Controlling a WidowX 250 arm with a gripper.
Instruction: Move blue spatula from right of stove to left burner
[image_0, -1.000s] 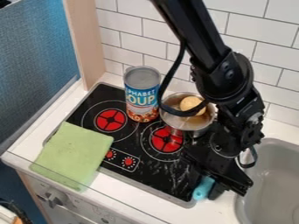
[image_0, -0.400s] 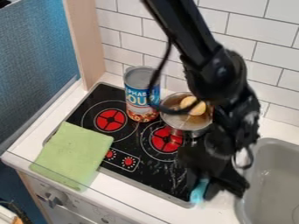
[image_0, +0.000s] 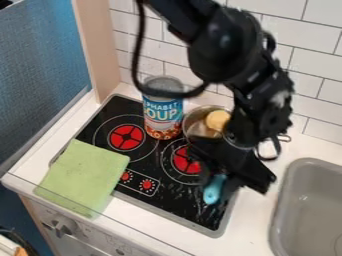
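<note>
- The green cloth (image_0: 83, 177) is lying over the near left corner of the black stove (image_0: 143, 197), hanging past its front edge.
- The blue spatula (image_0: 213, 193) is showing a short, rounded, light-blue end, with a small dark spot in it, pointing toward the near edge; the gripper is hiding the rest. It is hanging over the near right part of the stove, right of the knobs (image_0: 147, 185).
- The gripper (image_0: 218, 184) is clenching the spatula between its jaws, slanting down from the upper right.
- The gray sink (image_0: 310, 205) is sitting to the right of the stove.
- The right burner (image_0: 186, 160) is showing red, partly covered by the arm.
- The left burner (image_0: 127, 137) is lying bare.
- The metal pot (image_0: 190, 122) is standing behind the right burner, holding a round yellowish thing (image_0: 218, 120).
- The soup can (image_0: 162, 115) is standing upright left of the pot.
</note>
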